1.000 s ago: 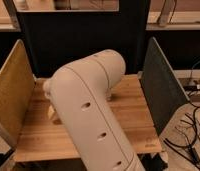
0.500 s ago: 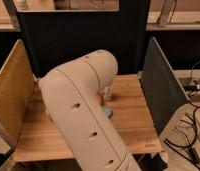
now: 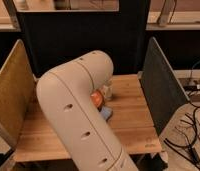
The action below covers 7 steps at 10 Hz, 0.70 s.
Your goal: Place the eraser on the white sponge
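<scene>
My cream-white arm (image 3: 75, 112) fills the middle of the camera view and covers most of the wooden table (image 3: 128, 125). My gripper is hidden behind the arm, somewhere over the table's left part. A corner of the pale bluish-white sponge (image 3: 107, 114) shows at the arm's right edge. The eraser is hidden.
Part of an orange bowl (image 3: 97, 98) shows just above the sponge, with a clear plastic cup (image 3: 107, 91) behind it. A tan panel (image 3: 10, 92) walls the left side, a dark grey panel (image 3: 160, 85) the right, a black panel the back. Cables (image 3: 190, 135) lie on the floor at right.
The arm has swung left and nearer the camera, uncovering the orange bowl, the cup and a corner of the sponge.
</scene>
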Motion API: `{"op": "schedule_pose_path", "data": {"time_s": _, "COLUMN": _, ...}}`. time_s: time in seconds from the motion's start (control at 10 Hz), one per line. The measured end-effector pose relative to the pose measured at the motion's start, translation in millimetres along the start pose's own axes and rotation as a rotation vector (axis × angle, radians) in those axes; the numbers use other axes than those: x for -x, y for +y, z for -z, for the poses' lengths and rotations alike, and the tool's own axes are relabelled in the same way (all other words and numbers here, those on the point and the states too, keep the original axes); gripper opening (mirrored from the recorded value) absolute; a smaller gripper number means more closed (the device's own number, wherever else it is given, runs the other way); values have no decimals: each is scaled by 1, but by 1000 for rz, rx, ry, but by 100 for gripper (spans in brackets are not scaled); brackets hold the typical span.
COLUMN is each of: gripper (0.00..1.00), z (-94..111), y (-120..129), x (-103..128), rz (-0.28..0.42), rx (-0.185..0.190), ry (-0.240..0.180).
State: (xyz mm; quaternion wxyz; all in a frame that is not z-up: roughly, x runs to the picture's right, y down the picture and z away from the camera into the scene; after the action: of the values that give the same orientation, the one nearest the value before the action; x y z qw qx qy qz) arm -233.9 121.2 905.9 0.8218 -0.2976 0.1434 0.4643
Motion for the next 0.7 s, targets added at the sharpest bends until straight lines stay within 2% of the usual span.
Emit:
{"op": "schedule_pose_path", "data": {"time_s": 0.3, "gripper": 79, "z": -4, "y": -4, "x": 6, "rz": -30, "rx": -9, "ry": 10}}
{"op": "schedule_pose_path", "data": {"time_s": 0.4, "gripper": 73, "z": -3, "y": -3, "x": 8, "rz": -28, "rx": -11, "ry": 9}}
{"op": "schedule_pose_path", "data": {"time_s": 0.5, "gripper": 61, "z": -2, "y": -3, "x": 9, "rz": -20, "rx": -16, "ry": 4}}
{"op": "schedule_pose_path", "data": {"time_s": 0.7, "gripper": 43, "z": -2, "y": -5, "x": 8, "rz": -13, "rx": -22, "ry": 0}}
